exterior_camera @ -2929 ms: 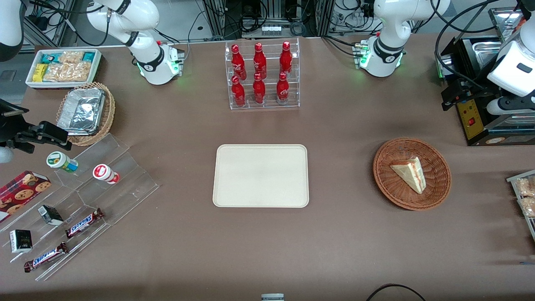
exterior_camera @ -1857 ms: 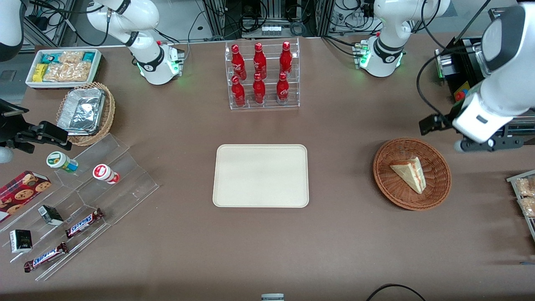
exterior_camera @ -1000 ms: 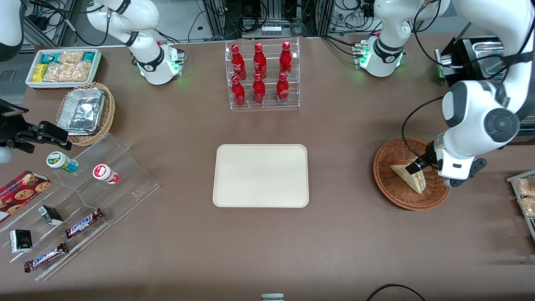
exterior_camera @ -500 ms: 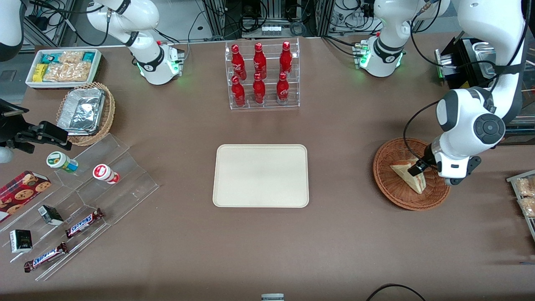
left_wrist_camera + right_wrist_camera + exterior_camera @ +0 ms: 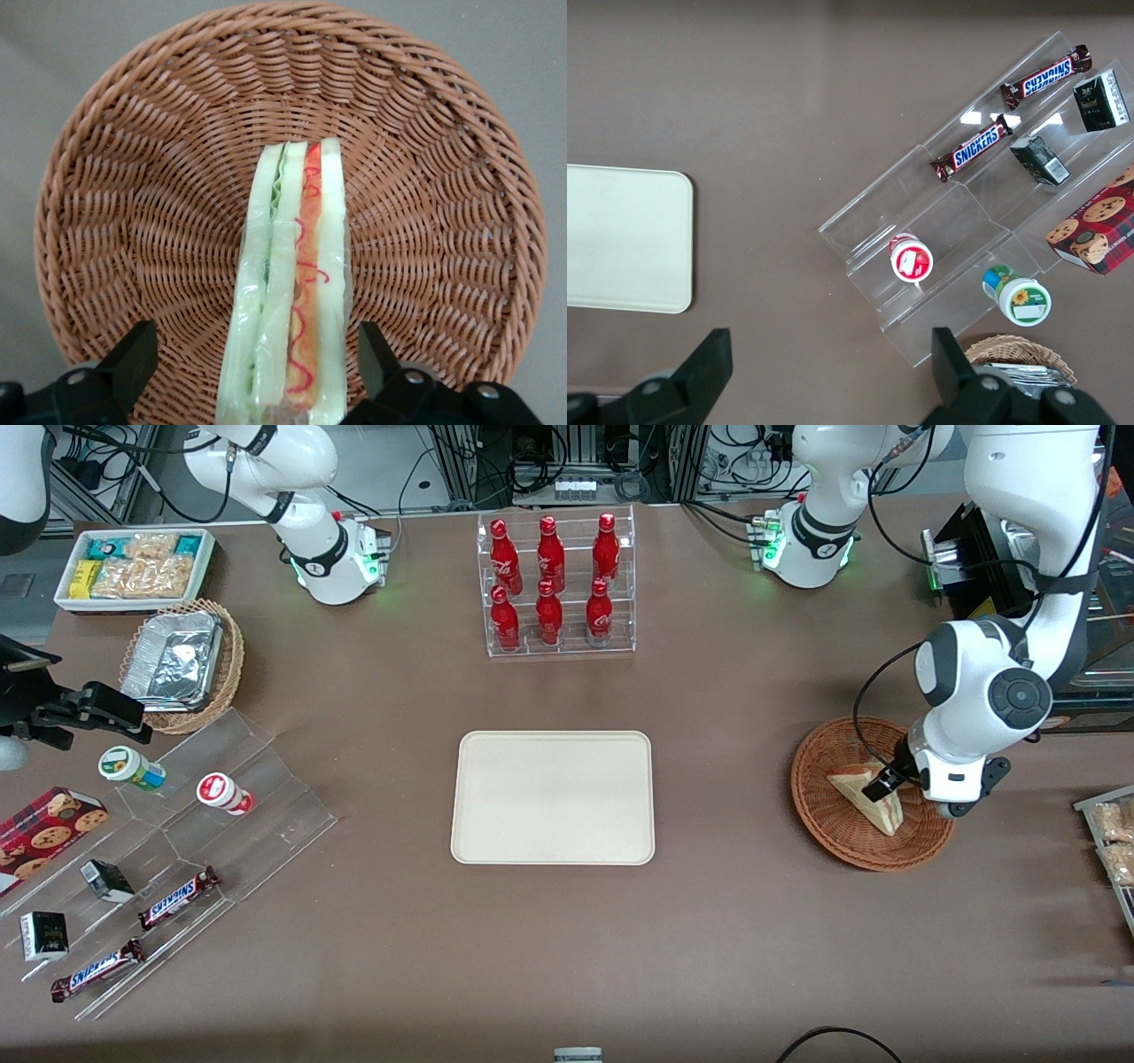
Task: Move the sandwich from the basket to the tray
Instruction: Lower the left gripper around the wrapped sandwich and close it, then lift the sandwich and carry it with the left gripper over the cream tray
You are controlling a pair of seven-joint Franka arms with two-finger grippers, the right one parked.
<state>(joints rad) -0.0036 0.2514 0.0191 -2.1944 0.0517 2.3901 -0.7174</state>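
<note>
Sandwich (image 5: 292, 292): on edge in basket (image 5: 115, 221), long axis running straight between the spread, unclosed fingers (image 5: 133, 359) of the gripper (image 5: 257, 372); nothing grasped yet.

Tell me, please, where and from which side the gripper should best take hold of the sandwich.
Probably from above, across the bread faces. The sandwich stands on edge in the basket, filling upward, and the open gripper is still above it, one finger to come down outside each slice.
</note>
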